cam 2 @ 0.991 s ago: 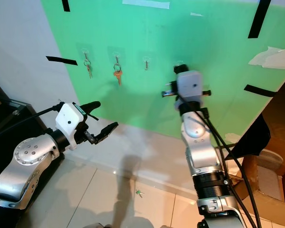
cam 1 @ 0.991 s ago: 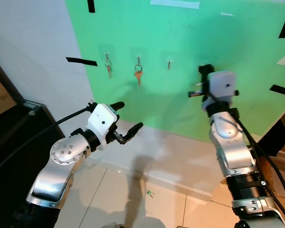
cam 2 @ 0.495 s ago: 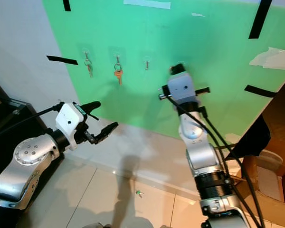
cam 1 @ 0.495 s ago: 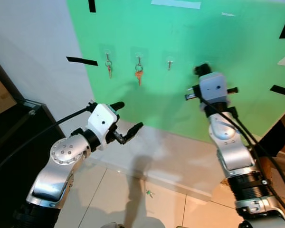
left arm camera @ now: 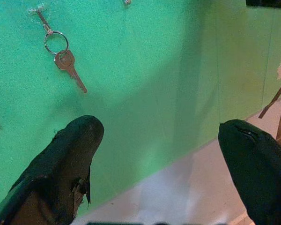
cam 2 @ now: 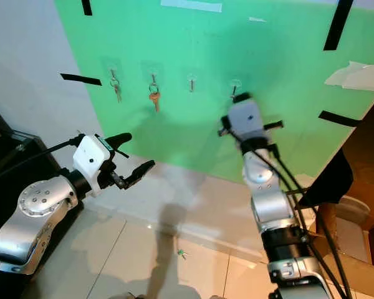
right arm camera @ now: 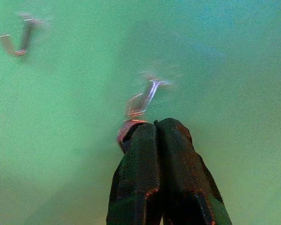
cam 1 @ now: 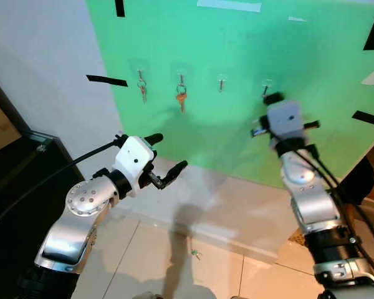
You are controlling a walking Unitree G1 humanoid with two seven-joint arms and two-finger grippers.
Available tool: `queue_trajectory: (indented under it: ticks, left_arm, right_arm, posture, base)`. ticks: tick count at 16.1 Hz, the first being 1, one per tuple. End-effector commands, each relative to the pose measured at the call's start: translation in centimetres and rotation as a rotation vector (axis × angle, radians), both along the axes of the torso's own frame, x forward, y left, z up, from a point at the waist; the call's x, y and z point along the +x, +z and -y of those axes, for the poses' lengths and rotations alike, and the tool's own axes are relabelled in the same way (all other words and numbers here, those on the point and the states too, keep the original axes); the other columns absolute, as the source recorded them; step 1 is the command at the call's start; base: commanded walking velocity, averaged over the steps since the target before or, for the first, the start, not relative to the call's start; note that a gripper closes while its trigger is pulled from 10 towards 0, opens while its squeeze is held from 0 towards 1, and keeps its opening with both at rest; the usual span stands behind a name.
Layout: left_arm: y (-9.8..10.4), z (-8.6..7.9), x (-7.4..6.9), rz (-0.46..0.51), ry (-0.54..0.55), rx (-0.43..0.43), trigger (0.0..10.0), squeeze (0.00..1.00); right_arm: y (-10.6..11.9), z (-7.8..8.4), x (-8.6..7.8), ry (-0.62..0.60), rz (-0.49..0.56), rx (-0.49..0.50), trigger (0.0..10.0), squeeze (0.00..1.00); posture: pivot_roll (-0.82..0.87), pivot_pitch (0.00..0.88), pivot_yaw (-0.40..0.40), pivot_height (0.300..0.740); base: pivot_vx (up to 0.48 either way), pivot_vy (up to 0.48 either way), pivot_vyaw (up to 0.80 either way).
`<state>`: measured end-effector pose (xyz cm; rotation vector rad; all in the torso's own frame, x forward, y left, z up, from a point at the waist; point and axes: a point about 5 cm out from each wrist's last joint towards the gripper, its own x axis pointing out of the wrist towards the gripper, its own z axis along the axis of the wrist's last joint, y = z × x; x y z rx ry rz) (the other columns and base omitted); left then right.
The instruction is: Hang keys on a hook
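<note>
Gripping keys [right arm camera: 136, 104] (blurred), right gripper [right arm camera: 154, 129], hook [cam 1: 266, 83]

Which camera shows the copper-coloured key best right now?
The left wrist view: the copper key hangs large and sharp on its ring from a hook. Both eye views show it small on the green board, second hook from the left.

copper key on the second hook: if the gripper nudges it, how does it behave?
The copper key hangs from a ring on a small hook, so it would likely swing freely. It looks thin and small, probably light. Held only by that open hook, it might lift off if pushed upward.
</note>
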<state>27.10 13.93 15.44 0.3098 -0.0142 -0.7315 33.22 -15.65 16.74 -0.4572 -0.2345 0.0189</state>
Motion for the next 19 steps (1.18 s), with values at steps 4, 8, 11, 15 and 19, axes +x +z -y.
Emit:
queue_trajectory:
  ticks: [4,8,11,15,19]
  left_arm:
    - [0.1,0.1,0.2,0.012,-0.001,0.014,10.0,0.18]
    - [0.0,0.0,0.2,0.012,0.002,0.013,10.0,0.18]
    - [0.0,0.0,0.2,0.011,0.004,0.014,10.0,0.18]
    - [-0.1,0.1,0.3,0.01,-0.003,0.02,10.0,0.18]
    - [-0.3,0.2,0.2,-0.001,-0.015,0.042,10.0,0.18]
  right_arm:
    - [0.2,-0.2,-0.4,0.027,0.008,0.072,10.0,0.0]
    - [0.4,0.0,-0.9,0.054,0.009,0.204,10.0,0.0]
    - [-1.9,1.0,-0.8,0.009,-0.194,0.614,10.0,0.0]
    - [-5.5,0.7,-2.0,0.06,-0.463,0.348,10.0,0.0]
    - [-7.3,-0.6,-3.9,0.318,-0.751,-0.077,10.0,0.0]
  posture:
    - [-0.07,0.0,0.027,0.74]
    - [-0.07,0.0,0.022,0.74]
    - [-0.07,0.0,0.022,0.74]
    - [-0.07,0.0,0.029,0.74]
    - [-0.08,0.0,0.031,0.74]
  base:
    - [0.0,0.0,0.0]
    - [0.0,0.0,0.0]
    - [0.0,0.0,0.0]
    - [0.0,0.0,0.0]
    - [0.0,0.0,0.0]
